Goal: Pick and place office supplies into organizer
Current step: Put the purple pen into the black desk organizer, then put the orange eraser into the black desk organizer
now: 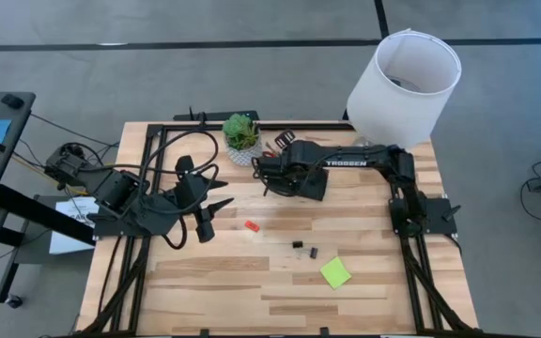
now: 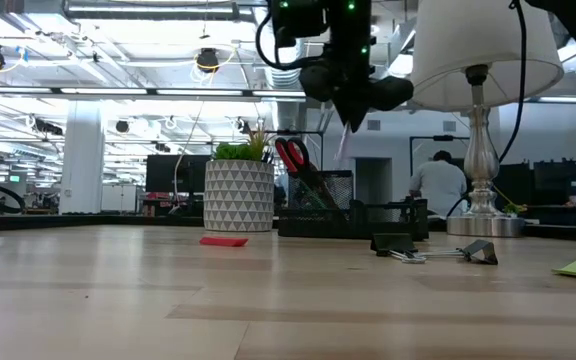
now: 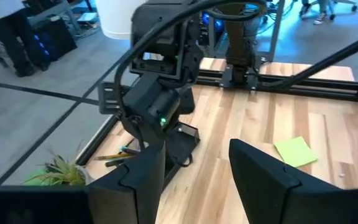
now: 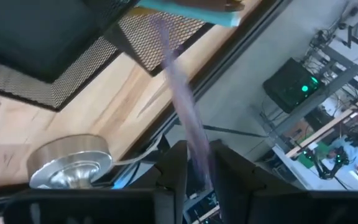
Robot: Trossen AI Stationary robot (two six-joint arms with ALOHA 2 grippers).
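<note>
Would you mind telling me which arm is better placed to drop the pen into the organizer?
Right. Its end effector is shut on the pen above the black organizer; the left end effector waits open.

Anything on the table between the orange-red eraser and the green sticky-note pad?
Yes: in the high view, two small black clips lie between the eraser and the sticky-note pad, apart from both.
</note>
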